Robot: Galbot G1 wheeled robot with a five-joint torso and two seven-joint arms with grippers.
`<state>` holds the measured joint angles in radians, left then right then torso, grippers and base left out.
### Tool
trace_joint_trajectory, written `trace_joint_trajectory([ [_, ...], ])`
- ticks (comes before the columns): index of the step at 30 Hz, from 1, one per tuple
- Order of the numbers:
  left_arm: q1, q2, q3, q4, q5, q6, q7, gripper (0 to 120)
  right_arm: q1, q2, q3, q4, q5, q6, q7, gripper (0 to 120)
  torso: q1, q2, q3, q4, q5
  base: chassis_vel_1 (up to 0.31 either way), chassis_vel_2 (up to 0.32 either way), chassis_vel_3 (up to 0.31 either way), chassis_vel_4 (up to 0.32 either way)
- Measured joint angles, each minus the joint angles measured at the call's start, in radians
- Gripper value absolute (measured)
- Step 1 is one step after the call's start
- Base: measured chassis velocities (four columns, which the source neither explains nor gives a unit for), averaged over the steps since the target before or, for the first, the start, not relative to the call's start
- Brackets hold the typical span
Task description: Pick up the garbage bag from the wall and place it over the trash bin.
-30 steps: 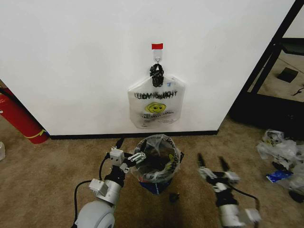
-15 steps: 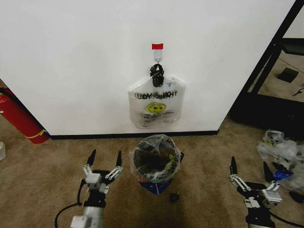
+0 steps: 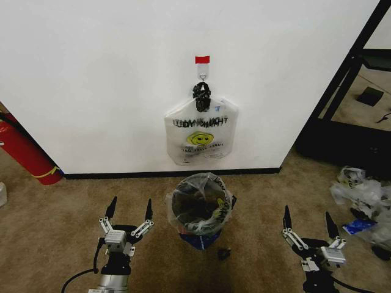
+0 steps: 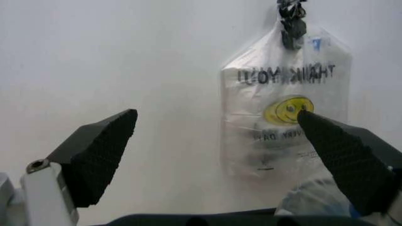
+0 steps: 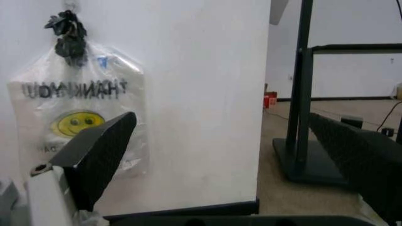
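Head cam high, looks down at wall [image 3: 91, 79] and bin [image 3: 198, 210]. Wrist cams low, face wall; all share hanging smiley bag [image 3: 200, 135].

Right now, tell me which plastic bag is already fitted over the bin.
The clear garbage bag, stretched over the black trash bin's rim. The white smiley bag hangs from the wall hook.

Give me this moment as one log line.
garbage bag: lining trash bin | left gripper: open, empty, left of bin | right gripper: open, empty, right of bin | white smiley bag: on wall hook
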<state>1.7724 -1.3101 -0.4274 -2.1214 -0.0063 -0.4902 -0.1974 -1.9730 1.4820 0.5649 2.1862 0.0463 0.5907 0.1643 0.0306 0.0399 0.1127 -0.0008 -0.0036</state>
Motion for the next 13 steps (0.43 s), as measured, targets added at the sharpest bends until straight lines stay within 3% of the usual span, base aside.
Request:
trace_joint_trajectory([
  [13,0.019,-0.001,0.012,-0.024,0.000,0.024,-0.004,100,-0.040,0.020,-0.040,0.022,-0.074,0.023,0.057,100,0.000,0.000,0.000,0.0002,0.0001,0.000,0.000,0.000,0.000],
])
